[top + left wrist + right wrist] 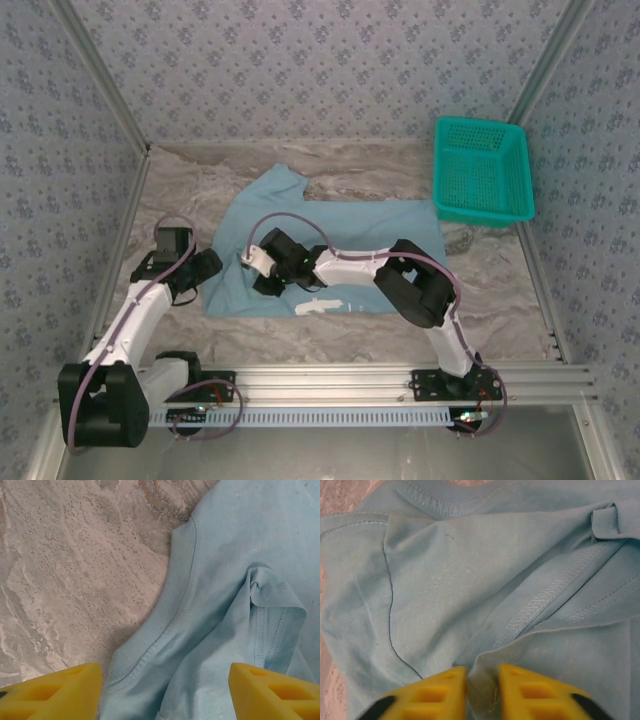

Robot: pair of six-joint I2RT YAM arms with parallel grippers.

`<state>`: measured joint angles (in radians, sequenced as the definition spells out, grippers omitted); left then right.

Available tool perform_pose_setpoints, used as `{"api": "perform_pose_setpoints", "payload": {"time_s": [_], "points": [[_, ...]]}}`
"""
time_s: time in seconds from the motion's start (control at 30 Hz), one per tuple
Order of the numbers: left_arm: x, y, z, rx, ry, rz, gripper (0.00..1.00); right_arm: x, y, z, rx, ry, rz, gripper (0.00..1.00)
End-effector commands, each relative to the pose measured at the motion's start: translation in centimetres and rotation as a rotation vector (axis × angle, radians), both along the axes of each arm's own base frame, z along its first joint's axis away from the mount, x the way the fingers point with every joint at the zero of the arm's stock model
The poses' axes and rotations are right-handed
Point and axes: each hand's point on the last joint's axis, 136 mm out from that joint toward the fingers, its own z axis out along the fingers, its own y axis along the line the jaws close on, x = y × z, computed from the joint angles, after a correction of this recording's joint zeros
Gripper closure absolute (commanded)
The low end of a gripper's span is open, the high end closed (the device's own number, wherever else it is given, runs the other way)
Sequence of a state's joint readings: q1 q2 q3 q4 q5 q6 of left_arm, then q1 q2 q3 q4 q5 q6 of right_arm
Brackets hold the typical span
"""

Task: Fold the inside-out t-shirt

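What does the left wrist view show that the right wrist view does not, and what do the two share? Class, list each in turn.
Left wrist view: a broad stretch of the marbled table beside the t-shirt, and the left pincer open, its yellow fingers wide apart over the shirt's ribbed edge band.
Right wrist view: the right pincer shut on a pinched fold of cloth, with an exposed overlock seam running up from it.
Shared: wrinkled light blue t-shirt fabric with stitched hems, and yellow fingers at the bottom of the frame.

legible text: none | t-shirt (350, 225) | white print (325, 305): too small to read
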<state>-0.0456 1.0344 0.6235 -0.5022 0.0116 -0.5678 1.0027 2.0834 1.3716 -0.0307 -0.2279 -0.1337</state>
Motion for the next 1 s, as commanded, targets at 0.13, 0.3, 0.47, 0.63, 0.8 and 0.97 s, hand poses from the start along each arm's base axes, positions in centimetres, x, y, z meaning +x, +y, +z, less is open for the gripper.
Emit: {"api": "perform_pose_setpoints", "payload": {"time_s": [0.13,0.3,0.47,0.63,0.8,0.97], "points": [[-1.5,-1.4,-1.2,-0.089,0.039,-0.018,0.33,3.9,-1.4,4.2,0.142,0.043,-0.133,1.00],[-2.4,-2.2,-1.7,-0.131,0.047,-0.025,0.33,7.8,-4.2,6.1,0.241,0.133,-0.286,1.00],[-3.4,-2.9,-2.9,-0.142,0.080,-0.044,0.38,11.5,-6.3,4.8,0.309,0.282,-0.425,1.00],[-4.1,-3.4,-4.7,-0.133,0.118,-0.046,0.46,13.5,-7.4,2.5,0.275,0.339,-0.530,1.00],[-4.1,-3.0,-5.7,-0.099,0.132,-0.051,0.59,14.0,-8.7,0.3,0.202,0.374,-0.612,0.97],[-5.0,-2.8,-6.3,-0.094,0.156,-0.039,0.87,14.3,-10.2,-2.0,0.089,0.391,-0.710,0.92]]}}
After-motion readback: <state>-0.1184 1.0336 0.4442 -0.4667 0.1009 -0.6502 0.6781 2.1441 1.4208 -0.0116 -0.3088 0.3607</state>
